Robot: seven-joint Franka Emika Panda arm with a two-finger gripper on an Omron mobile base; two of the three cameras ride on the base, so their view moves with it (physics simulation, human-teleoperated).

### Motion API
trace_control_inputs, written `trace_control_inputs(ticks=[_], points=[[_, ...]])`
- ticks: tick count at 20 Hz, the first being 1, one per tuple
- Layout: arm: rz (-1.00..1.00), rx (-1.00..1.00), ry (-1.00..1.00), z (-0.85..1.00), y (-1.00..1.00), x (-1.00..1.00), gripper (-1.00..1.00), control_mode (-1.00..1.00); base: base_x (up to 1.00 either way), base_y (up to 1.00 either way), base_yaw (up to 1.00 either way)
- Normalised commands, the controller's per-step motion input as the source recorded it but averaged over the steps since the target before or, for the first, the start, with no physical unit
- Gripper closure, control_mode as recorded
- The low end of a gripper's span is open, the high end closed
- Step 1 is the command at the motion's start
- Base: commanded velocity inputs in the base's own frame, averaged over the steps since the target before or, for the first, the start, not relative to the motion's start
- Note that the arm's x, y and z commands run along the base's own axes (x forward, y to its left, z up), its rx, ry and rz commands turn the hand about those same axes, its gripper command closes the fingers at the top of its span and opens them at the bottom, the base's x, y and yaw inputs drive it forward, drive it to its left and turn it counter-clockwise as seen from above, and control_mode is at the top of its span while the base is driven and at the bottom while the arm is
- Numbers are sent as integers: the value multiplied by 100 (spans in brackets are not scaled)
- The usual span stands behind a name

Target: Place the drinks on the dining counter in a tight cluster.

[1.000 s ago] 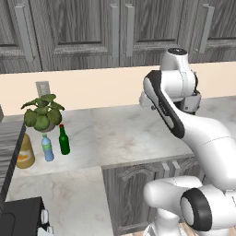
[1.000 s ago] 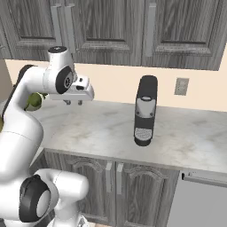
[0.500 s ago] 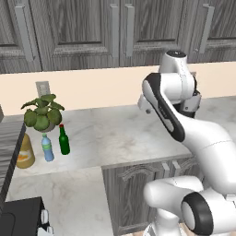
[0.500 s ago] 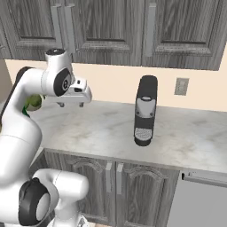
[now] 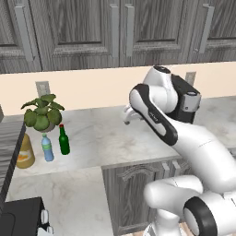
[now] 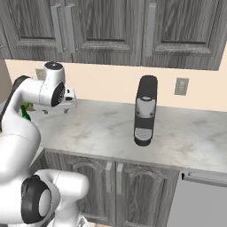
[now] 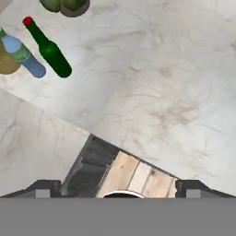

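My gripper (image 7: 118, 186) hangs high above the marble counter (image 7: 175, 92) with the jaws spread wide and nothing between them. The three drinks stand together at about ten o'clock in my hand view: the green bottle (image 7: 50, 50) with its red cap, the water bottle (image 7: 25, 57) just beside it, and the orange jug (image 7: 7, 60) at the edge of the picture. In the left base view they stand at about nine o'clock, the green bottle (image 5: 64, 139), the water bottle (image 5: 47, 147) and the jug (image 5: 25, 152) under a potted plant (image 5: 42, 113).

I judge the step in hand is to reach for one drink. To do it well, I should come down over the green bottle, the nearest one, keep the jaws wide until they pass both sides of its body, and stay clear of the water bottle beside it. The plant leaves are close, so a low side approach seems safer to me.
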Motion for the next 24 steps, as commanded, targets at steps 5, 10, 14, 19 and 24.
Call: trace_control_inputs(ticks=[5, 10, 14, 19, 24], points=[[23, 35, -1, -16, 47, 60, -100, -100, 0, 0, 0], [17, 24, -1, -3, 57, 48, -100, -100, 0, 0, 0], [14, 11, -5, -1, 22, 9, -100, -100, 0, 0, 0], [7, 20, -18, -29, 31, 43, -100, -100, 0, 0, 0], [11, 19, -15, -11, 11, 34, -100, -100, 0, 0, 0]])
